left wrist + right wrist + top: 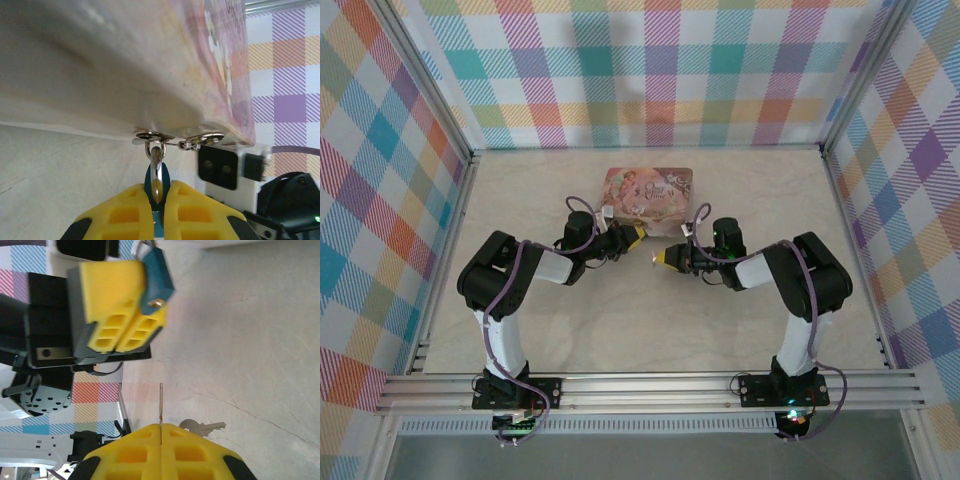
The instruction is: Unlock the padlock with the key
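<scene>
Your left gripper [158, 196] is clamping the padlock [159, 280] at the edge of the tin [649, 192], while your right gripper [161, 429] is pinching the key [160, 401], its blade pointing lengthwise at the keyhole [158, 303] just ahead, not touching.

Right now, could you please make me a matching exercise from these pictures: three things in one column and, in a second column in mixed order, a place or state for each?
Column one:
1. padlock
2. key
3. tin

Column two:
A. pink, lying on the table on the far side of both grippers
B. thin blade sticking out of the shut right gripper
C. blue body clamped in the left gripper

Pairs: 1-C, 2-B, 3-A
</scene>
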You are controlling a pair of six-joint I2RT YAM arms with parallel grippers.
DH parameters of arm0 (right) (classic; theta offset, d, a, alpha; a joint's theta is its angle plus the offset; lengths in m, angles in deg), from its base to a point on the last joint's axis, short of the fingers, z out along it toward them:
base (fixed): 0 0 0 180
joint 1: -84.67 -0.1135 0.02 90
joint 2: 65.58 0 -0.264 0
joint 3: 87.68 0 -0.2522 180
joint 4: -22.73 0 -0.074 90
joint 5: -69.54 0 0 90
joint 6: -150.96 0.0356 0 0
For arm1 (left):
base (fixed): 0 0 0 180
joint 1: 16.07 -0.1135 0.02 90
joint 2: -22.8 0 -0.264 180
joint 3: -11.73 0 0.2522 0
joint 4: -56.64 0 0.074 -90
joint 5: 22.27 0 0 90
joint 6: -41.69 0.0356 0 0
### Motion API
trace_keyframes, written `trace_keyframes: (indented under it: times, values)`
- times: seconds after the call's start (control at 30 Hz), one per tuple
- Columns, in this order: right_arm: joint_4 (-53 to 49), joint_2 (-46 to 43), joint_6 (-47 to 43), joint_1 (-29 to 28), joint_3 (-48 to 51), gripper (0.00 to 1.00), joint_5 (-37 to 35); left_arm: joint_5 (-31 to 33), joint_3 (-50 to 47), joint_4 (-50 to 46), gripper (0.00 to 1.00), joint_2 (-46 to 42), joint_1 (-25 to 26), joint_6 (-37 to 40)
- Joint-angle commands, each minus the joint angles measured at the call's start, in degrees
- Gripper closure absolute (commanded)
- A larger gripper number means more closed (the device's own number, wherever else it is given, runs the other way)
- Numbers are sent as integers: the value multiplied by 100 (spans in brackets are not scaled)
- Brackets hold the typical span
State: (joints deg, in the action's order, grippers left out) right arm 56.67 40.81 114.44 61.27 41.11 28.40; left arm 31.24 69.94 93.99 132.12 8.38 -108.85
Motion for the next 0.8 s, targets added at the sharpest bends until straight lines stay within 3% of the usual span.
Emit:
trace_keyframes:
  times: [0.0, 0.77]
  values:
    - [524, 161, 216, -55, -216, 100, 150, -595, 156, 487, 98, -143, 69, -126]
    - [1672, 881, 1294, -17, -702, 100, -62, -789, -59, 848, 99, -101, 60, -301]
